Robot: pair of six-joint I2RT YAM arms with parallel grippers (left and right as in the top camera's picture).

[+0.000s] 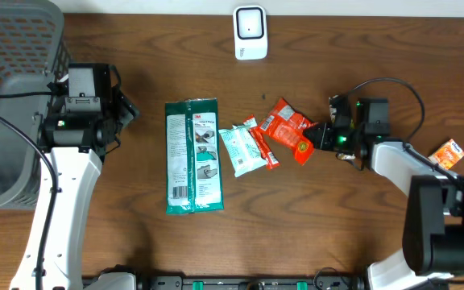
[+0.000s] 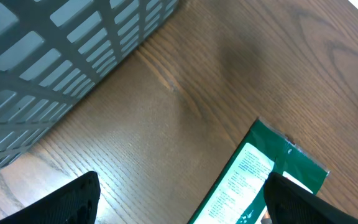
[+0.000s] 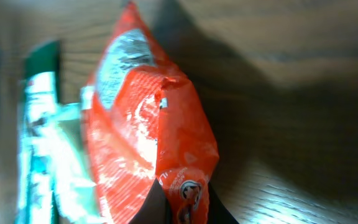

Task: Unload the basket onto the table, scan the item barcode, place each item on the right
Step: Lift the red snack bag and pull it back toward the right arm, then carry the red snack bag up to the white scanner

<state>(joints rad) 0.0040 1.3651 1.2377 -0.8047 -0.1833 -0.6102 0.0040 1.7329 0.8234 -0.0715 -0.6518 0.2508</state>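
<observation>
Right end effector [image 1: 321,135] here is pressed together on the corner of the red packet [image 1: 288,129], which is the item to scan. In the right wrist view my fingers [image 3: 151,213] pinch the packet's bottom edge and the crinkly red foil fills about a quarter of the frame. Can't tell whether it's off the surface [image 1: 337,234] or lying on it

The packet is a bit right of the middle, with a teal packet [image 1: 240,150] just beside it on the left. Past that, a long green pack [image 1: 193,157] lies flat. The scanner [image 1: 250,32] stands at the far edge, well apart from the packet. A small orange packet [image 1: 448,153] lies off to the right by my right arm

Left end effector [image 1: 124,109] is spread wide with nothing in it, up by the grey basket [image 1: 6,56]. Its wrist view shows bare wood, the basket wall, and the green pack's corner [image 2: 272,168] poking in between the fingertips
</observation>
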